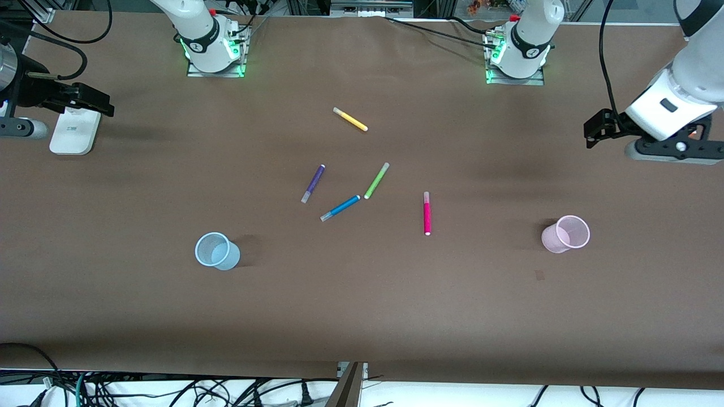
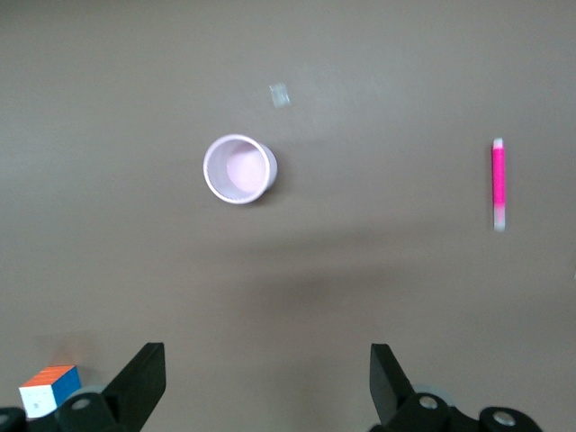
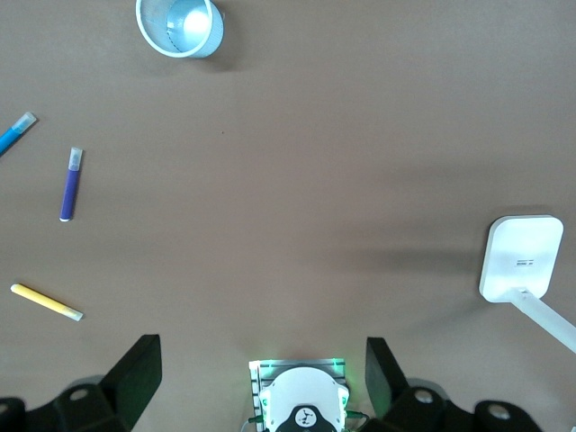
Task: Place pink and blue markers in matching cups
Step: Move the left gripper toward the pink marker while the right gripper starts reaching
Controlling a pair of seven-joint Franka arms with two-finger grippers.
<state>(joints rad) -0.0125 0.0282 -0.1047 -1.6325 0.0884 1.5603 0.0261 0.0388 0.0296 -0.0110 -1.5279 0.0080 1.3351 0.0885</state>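
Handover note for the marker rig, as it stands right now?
Left hand: open, holding nothing, up over the left arm's end of the table.
Right hand: open, holding nothing, over the right arm's end.
Pink marker and blue marker lie on the table mid-way between the cups.
Pink cup stands at the left arm's end, blue cup toward the right arm's end; no marker in either.
Done: nothing. Left: both markers.

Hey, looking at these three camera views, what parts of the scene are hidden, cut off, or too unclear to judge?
- Blue marker: right wrist view, mostly cut off by the frame edge.
- Left claw: left wrist view, finger bases run off the frame edge.
- Colourful cube: left wrist view, partly hidden by the claw's mount.
- Pink marker: left wrist view, one end blurred.
- Right claw: front view, fingers dark, partly overlapping the white stand.
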